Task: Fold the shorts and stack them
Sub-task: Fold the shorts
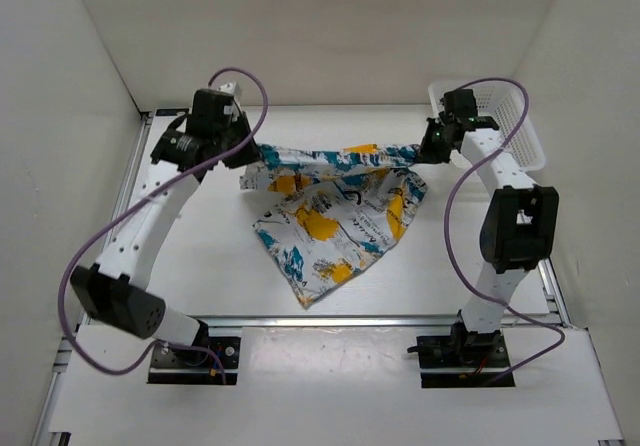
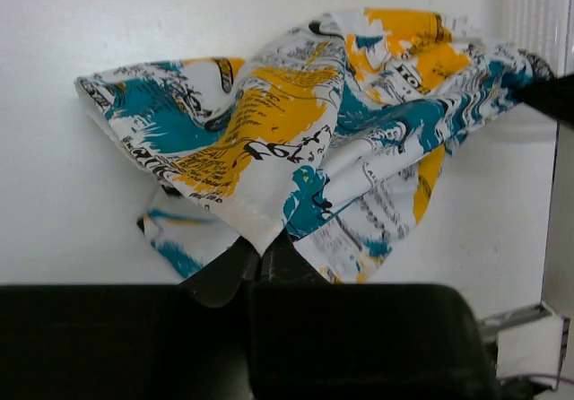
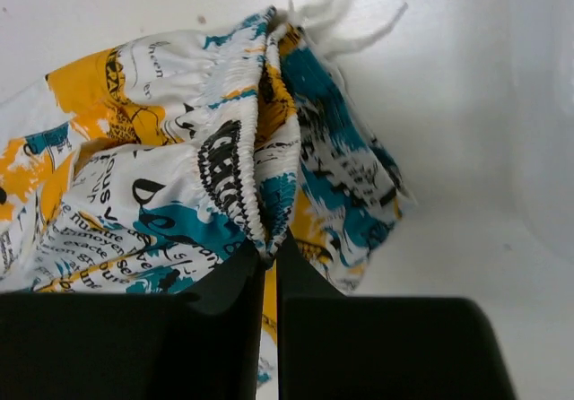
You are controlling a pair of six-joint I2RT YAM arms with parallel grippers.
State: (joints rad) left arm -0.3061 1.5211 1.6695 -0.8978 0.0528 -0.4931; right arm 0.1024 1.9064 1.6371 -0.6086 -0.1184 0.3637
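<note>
One pair of shorts [image 1: 335, 206], white with teal, yellow and black print, is held up at the back of the table and stretched between both grippers; its lower part trails on the table toward the front. My left gripper [image 1: 247, 152] is shut on a hemmed corner of the shorts [image 2: 260, 239]. My right gripper [image 1: 428, 146] is shut on the gathered elastic waistband [image 3: 266, 255]; a white drawstring [image 3: 345, 14] lies beyond it.
A white slatted basket [image 1: 520, 116] stands at the back right, just behind the right gripper. White walls close in the table on the left, back and right. A metal rail [image 1: 330, 319] runs along the near edge.
</note>
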